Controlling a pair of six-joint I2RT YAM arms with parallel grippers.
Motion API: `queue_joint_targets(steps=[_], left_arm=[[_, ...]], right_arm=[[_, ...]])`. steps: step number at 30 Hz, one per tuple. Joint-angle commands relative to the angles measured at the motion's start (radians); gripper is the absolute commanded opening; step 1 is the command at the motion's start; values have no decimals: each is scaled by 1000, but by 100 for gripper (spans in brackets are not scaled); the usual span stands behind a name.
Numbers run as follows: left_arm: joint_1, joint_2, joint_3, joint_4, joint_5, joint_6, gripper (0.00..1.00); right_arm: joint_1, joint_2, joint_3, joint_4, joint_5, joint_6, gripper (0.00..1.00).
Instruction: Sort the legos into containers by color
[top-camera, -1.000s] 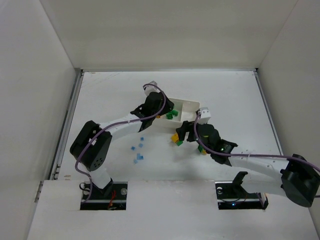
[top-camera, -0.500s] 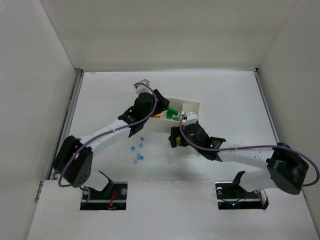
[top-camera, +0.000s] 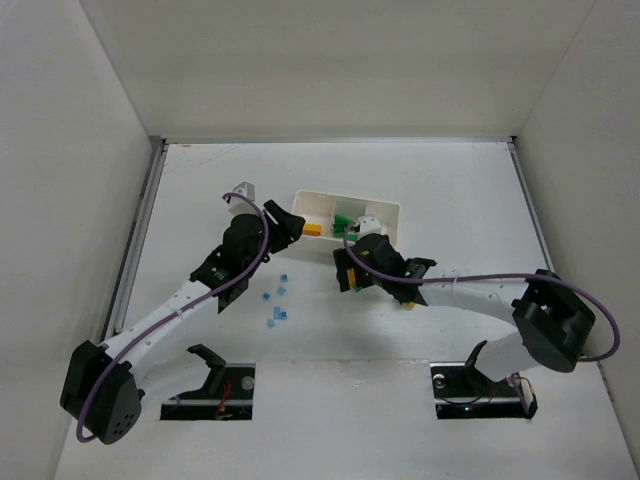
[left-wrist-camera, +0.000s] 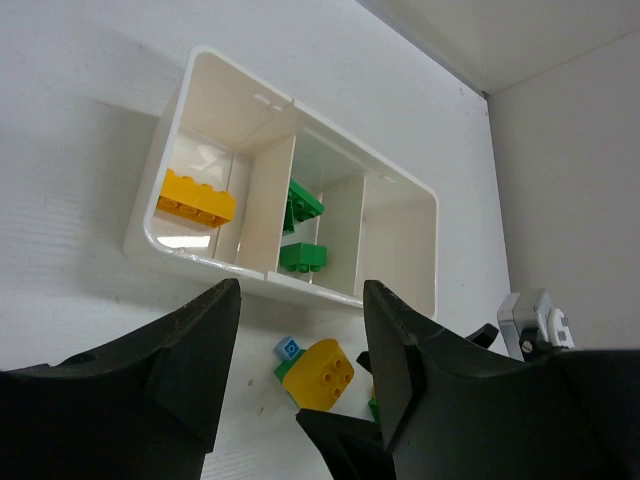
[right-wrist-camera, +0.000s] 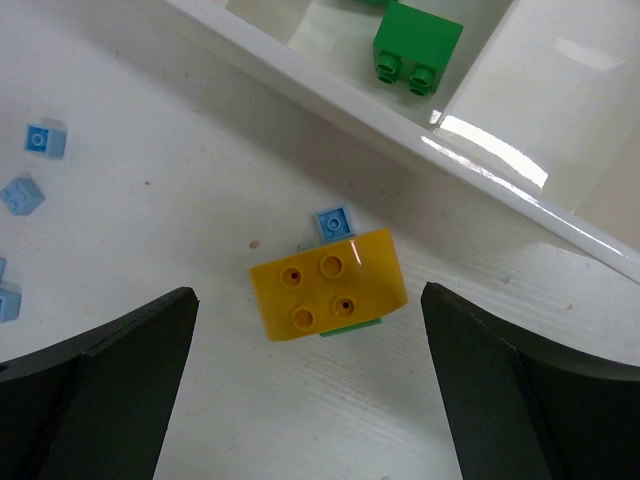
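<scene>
Top external view: the white tray (top-camera: 342, 197) lies on the table (top-camera: 450, 180), its three compartments in a row. The left gripper (top-camera: 287, 221) hovers just beside the tray's left end. The right gripper (top-camera: 344, 272) hovers on the tray's near side, over a loose yellow brick (top-camera: 350, 279). A group of light-blue bricks (top-camera: 277, 303) lies on the table, nearer than the tray and off its left end. Left wrist view: the left jaws stand released and apart, with nothing between the fingers (left-wrist-camera: 190, 350). The tray's left compartment holds a stored yellow brick (left-wrist-camera: 196, 198). The middle compartment holds three green bricks (left-wrist-camera: 303, 257), one near the tray's front wall and two behind it. Right wrist view: the right jaws stand wide apart, one finger on each side of the loose yellow brick, neither touching it. That brick rests near the tray's front wall with four round studs facing up. It is stacked on a green piece (right-wrist-camera: 352, 328) (only an edge of this piece shows). A single light-blue brick (right-wrist-camera: 333, 222) lies just beside the yellow brick, between it and the tray's wall.
</scene>
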Motion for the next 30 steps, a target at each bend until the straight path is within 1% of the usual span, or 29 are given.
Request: queue_joint_targets(steps=[1,8,9,13,16,18,22,26,30], left_arm=[[11,-35,-17,10,0,-8,50],[23,-89,-56,4,51,-16,50],[23,-96,-63,1,54,-17,50],[23,-132,-92,-18,64,-28,50],[9,-153,-110,-41,66,-30,50],[2,-162,-124,-64,66,-27,52],[-17,-194,-152,-100,66,-27,55],[-43,-247,-164,-113,66,-45,56],[-81,-306,-158,-94,63,-71,56]], right_arm=[[-4,37,64,-67,-7,-34,100],[-24,125,111,-72,-1,-48,100],[-23,131,114,-72,3,-48,98],[-21,123,106,-54,42,-36,86],[-14,113,94,-26,59,-34,70],[-10,100,85,-15,64,-22,63],[-6,21,69,-14,64,-4,60],[-7,-107,63,-3,35,27,58],[-30,-199,45,100,-63,131,56]])
